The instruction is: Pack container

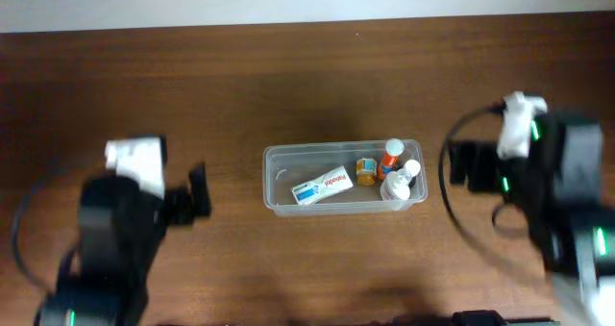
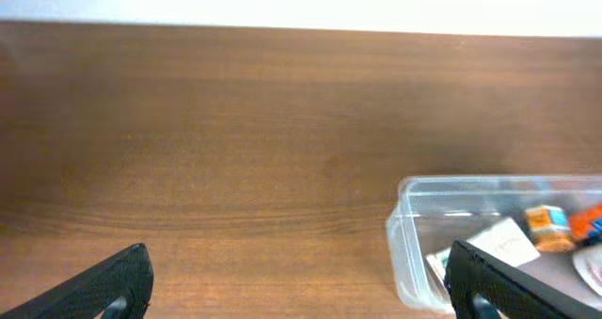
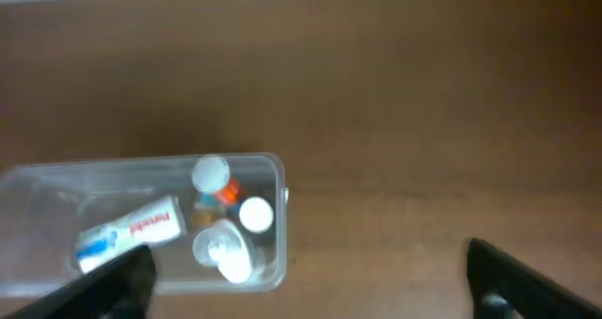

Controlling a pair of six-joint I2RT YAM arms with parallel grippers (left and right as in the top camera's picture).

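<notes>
1. The container sits flat on the brown surface with its open side up. Its long side runs from one arm toward the other, so one short end faces each arm.
2. Inside the container, a white box lies slanted near the middle. At the end by the right arm, a small orange jar, an orange bottle with a white cap and a white bottle sit close together.
3. In the left wrist view only one end of the container shows. The rest runs off the picture, and a black finger hides part of the near long side.
4. In the right wrist view the far end of the container touches the picture's edge. Another finger covers part of the near long side there.
5. The words on the white box are too small to read. Both arms look blurry from overhead.
6. The left pincer is near the container's one short end and does not touch it. It is spread wide and holds nothing.
7. The right pincer is just past the container's other short end, also apart from it. It too is spread wide and empty.
</notes>
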